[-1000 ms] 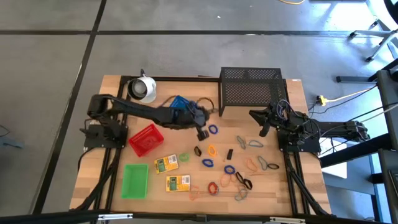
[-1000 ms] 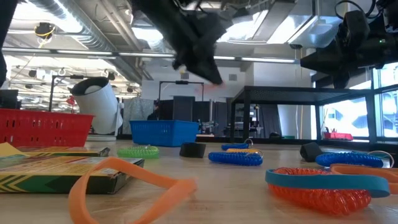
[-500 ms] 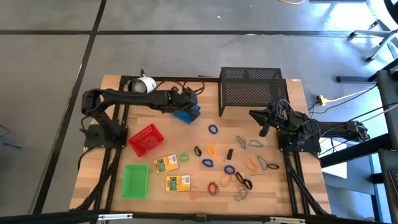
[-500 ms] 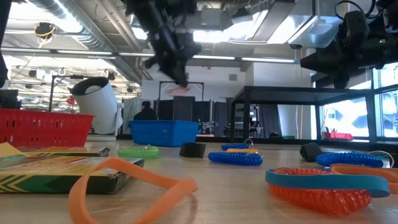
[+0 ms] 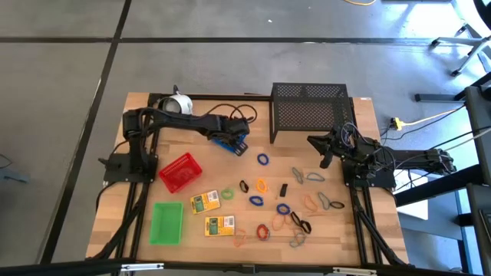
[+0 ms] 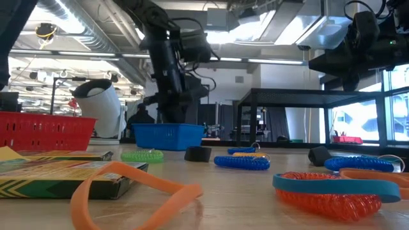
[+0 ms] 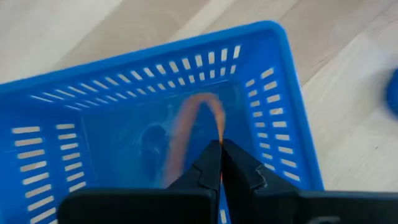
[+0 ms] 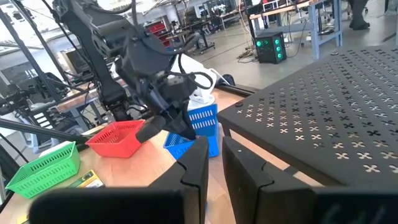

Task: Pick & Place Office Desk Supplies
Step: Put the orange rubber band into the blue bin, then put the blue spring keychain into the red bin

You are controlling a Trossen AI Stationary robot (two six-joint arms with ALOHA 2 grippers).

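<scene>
The left gripper (image 7: 221, 163) hangs directly over the small blue slotted plastic tray (image 7: 277, 106), its two dark fingers pressed together with no gap between them. A thin orange loop (image 7: 189, 127) runs from right at the fingertips down into the tray, arching over the tray floor; it is blurred, so whether the closed tips pinch its end or it merely lies just ahead of them is hard to say. In the high view the same gripper (image 5: 239, 132) sits over the blue tray (image 5: 230, 143), close to the large black wire-mesh rack (image 5: 309, 111) on one side and the white round object (image 5: 178, 103) on the other.

Beyond the left gripper, towards the middle of the wooden table (image 5: 353, 234), the remaining small coloured loops (image 5: 263, 159) lie scattered, well apart from it. The red slotted plastic tray (image 5: 179, 172), the green slotted plastic tray (image 5: 166, 222) and the two yellow-green boxes (image 5: 205, 202) lie further out along the near side of the table.

The right gripper (image 5: 325, 159) waits just beside the rack's corner, near the grey loops, its fingers (image 8: 199, 163) set a narrow gap apart with nothing between them.
</scene>
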